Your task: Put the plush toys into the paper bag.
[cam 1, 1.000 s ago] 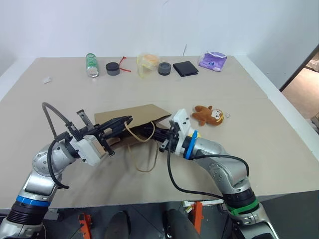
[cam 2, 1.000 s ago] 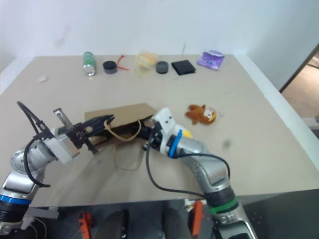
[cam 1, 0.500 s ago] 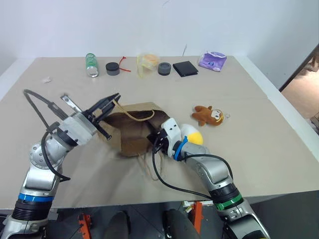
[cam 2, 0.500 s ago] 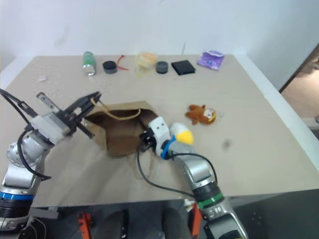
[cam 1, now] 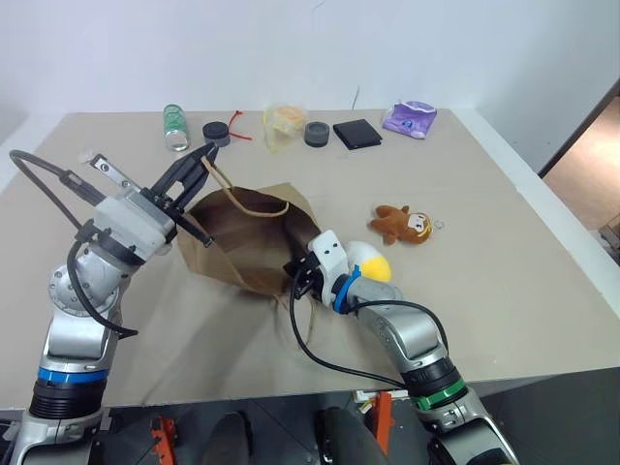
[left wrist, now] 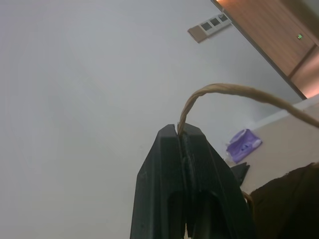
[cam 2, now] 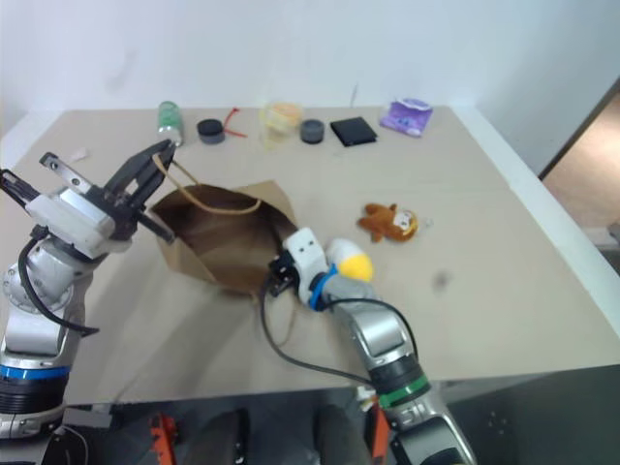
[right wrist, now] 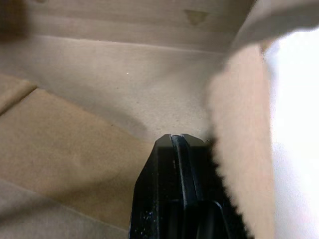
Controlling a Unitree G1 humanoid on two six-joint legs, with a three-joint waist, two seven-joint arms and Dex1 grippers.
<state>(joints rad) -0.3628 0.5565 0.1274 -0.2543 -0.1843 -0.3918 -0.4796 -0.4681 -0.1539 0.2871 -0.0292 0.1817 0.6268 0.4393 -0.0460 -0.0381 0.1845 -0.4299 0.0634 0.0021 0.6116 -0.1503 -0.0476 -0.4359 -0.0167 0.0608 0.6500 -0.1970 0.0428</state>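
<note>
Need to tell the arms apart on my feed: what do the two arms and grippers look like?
Both arms are silver-grey with looping black cables. The left gripper has black fingers on a white housing and a blue band low on its arm. The right gripper has a white housing, a blue wrist ring and a green band.

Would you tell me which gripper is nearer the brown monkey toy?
Right. The right gripper sits at the bag's mouth, beside the egg-shaped toy; the left gripper holds the cord handle across the bag.

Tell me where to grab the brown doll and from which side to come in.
Grip the brown doll across its round head, probably coming from above. It lies flat on the table, apart from the paper bag and the egg-shaped toy, so its top is open; its limbs look too thin for a sure hold.
</note>
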